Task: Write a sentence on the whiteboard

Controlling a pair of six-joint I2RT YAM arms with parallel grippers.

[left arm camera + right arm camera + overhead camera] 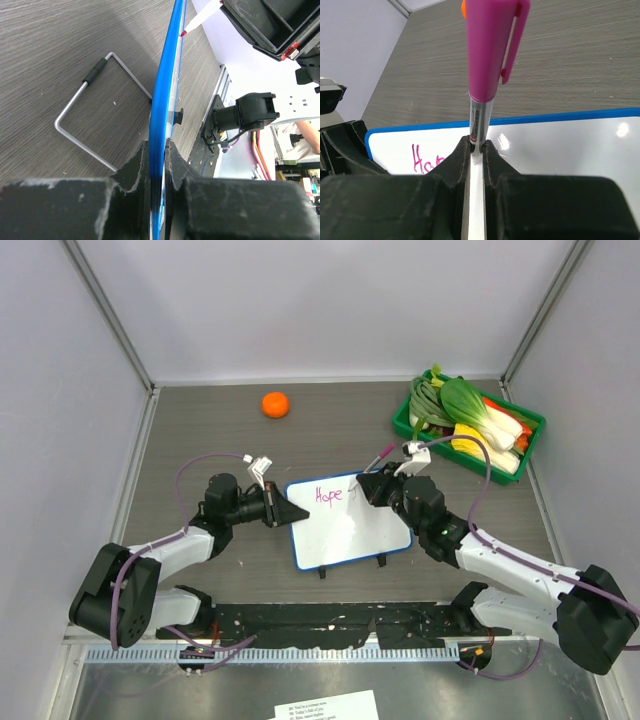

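The whiteboard (pixel 350 525), white with a thin blue frame, stands propped up mid-table. Pink writing (pixel 329 494) reading "Hope" sits at its top left; in the right wrist view only "Hop" (pixel 424 159) shows past the fingers. My left gripper (pixel 291 513) is shut on the board's left blue edge (pixel 161 125). My right gripper (pixel 372 483) is shut on a marker (pixel 487 70) with a pink cap on its back end, held over the board just right of the word. The marker's tip (pixel 184 32) shows in the left wrist view at the board's face.
An orange (pixel 275 404) lies at the back. A green tray (pixel 405 421) with vegetables stands at the back right. A bent wire stand (pixel 85 122) props up the board from behind. A printed sheet (pixel 325 707) lies at the front edge.
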